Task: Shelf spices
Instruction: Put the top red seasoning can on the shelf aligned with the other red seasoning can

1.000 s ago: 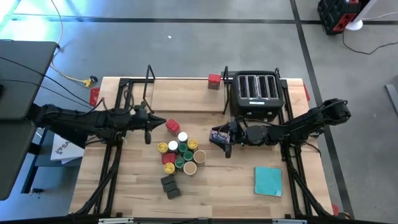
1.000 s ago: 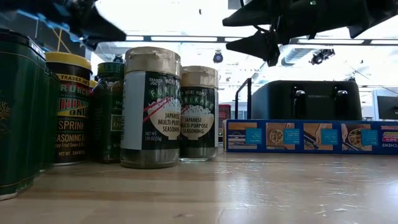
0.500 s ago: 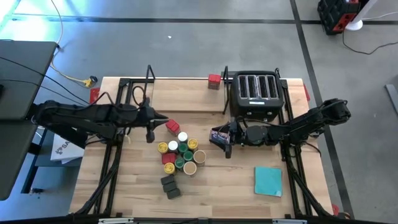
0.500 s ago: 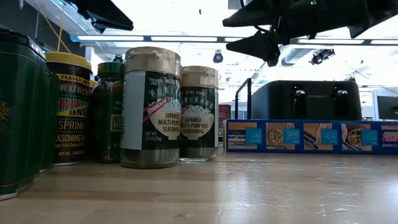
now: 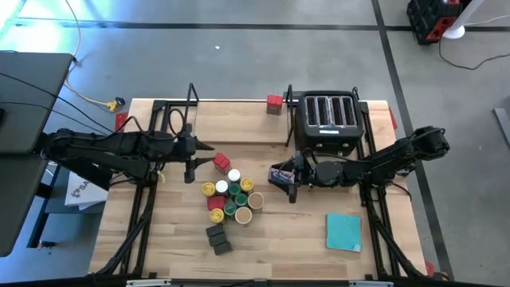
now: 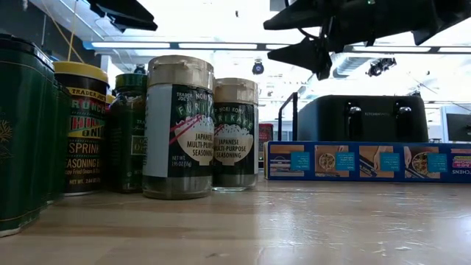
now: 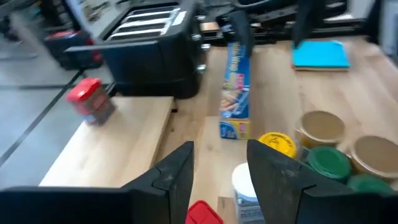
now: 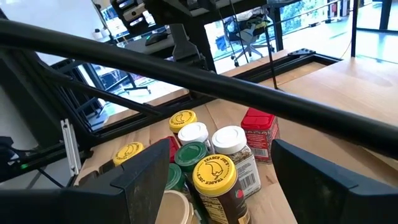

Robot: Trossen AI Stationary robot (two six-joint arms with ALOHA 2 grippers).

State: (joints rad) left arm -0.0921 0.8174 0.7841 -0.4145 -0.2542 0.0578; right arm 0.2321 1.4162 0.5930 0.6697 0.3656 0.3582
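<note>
The spices (image 5: 229, 195) stand packed in a cluster near the middle of the bench (image 5: 279, 239), with one red-lidded jar (image 5: 275, 104) already on the shelf (image 5: 231, 127) at the back edge. The left tool (image 5: 190, 169) hangs empty, fingers parted, just beside the cluster's red tin (image 5: 221, 163); the right tool (image 5: 292, 191) waits spread and empty before the toaster (image 5: 328, 119). The jars look light, rigid and smooth, probably best pinched across the body just under the lid.

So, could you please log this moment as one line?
left hand: open, empty, above spices | right hand: open, empty, by blue box | shelf: one red-lidded jar
</note>
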